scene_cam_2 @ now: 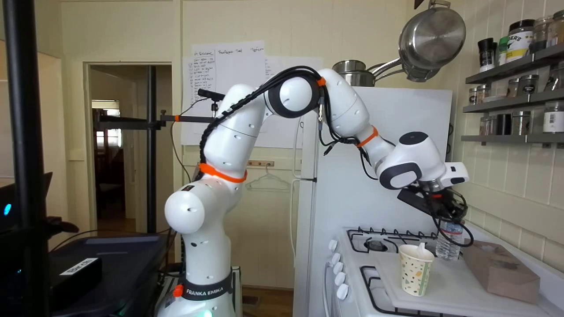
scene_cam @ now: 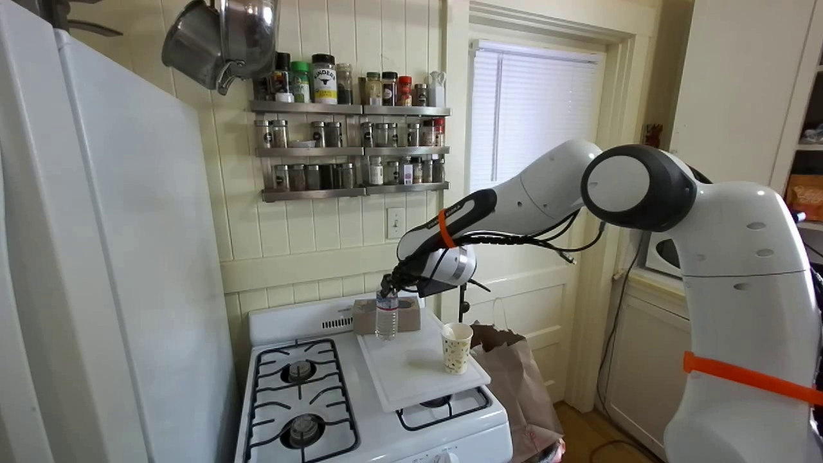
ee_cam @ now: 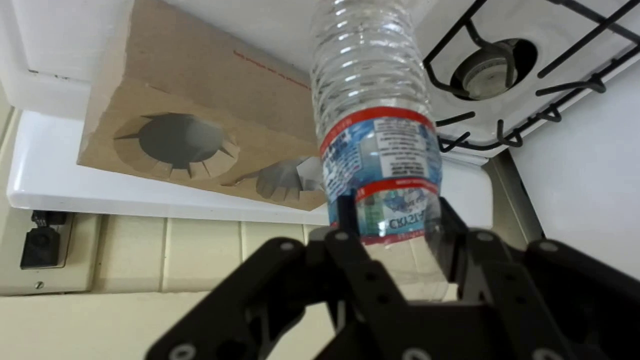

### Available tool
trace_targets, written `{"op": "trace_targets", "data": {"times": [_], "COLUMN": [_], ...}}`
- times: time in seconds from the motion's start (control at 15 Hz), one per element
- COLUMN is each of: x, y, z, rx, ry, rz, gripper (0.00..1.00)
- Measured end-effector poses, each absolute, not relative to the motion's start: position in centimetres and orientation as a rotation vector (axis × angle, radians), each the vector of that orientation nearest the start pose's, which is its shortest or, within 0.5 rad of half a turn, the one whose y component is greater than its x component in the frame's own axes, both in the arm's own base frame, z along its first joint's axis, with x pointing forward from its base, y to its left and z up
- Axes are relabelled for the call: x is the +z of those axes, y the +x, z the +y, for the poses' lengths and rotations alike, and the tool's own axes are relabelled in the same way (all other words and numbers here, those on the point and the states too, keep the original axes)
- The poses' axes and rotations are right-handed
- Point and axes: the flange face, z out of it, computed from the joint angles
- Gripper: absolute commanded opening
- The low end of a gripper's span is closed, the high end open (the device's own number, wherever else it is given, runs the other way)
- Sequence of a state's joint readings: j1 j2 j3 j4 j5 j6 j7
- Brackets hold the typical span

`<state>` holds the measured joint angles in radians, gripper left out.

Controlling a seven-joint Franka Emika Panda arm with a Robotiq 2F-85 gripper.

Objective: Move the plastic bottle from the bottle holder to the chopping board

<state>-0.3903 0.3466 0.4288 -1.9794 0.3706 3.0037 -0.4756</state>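
The plastic bottle [ee_cam: 372,75] is clear and ribbed, with a blue and red label. My gripper [ee_cam: 396,217] is shut on its upper part, one finger on each side. In both exterior views the bottle [scene_cam: 386,321] [scene_cam_2: 448,244] hangs upright below the gripper [scene_cam: 388,286] [scene_cam_2: 454,215], beside the bottle holder. The bottle holder [ee_cam: 215,65] is a brown cardboard box with round holes, also seen in both exterior views [scene_cam: 409,316] [scene_cam_2: 506,268]. The white chopping board [scene_cam: 411,376] [scene_cam_2: 440,293] lies on the stove; I cannot tell whether the bottle's base touches it.
A patterned paper cup [scene_cam: 456,350] [scene_cam_2: 415,270] stands on the board. Black burner grates [scene_cam: 302,399] lie beside the board. The fridge [scene_cam: 116,257] stands beside the stove. A paper bag [scene_cam: 517,392] stands on the floor. Spice racks [scene_cam: 315,193] hang on the wall above.
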Motion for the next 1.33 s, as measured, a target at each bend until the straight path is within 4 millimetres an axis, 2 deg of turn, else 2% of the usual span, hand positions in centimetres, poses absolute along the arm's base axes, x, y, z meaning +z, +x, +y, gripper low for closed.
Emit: {"op": "trace_targets", "data": {"times": [0.4,0.47,0.53,0.67,1.0,1.33], "x": [36.0,35.7,35.3,34.8,34.6,34.9], "y": [65.1,65.1,65.1,65.2,65.5,66.0], "z": [-2.6,-2.6,-2.6,-2.5,-1.9,-1.7], "rx": [-1.103,-1.103,-1.106,-1.124,-1.160,-1.179], "ry": [-2.808,-2.809,-2.810,-2.811,-2.810,-2.829], "rz": [-0.128,-0.128,-0.127,-0.126,-0.136,-0.143], "gripper": [0.14,0.30,0.64,0.64,1.00,1.00]}}
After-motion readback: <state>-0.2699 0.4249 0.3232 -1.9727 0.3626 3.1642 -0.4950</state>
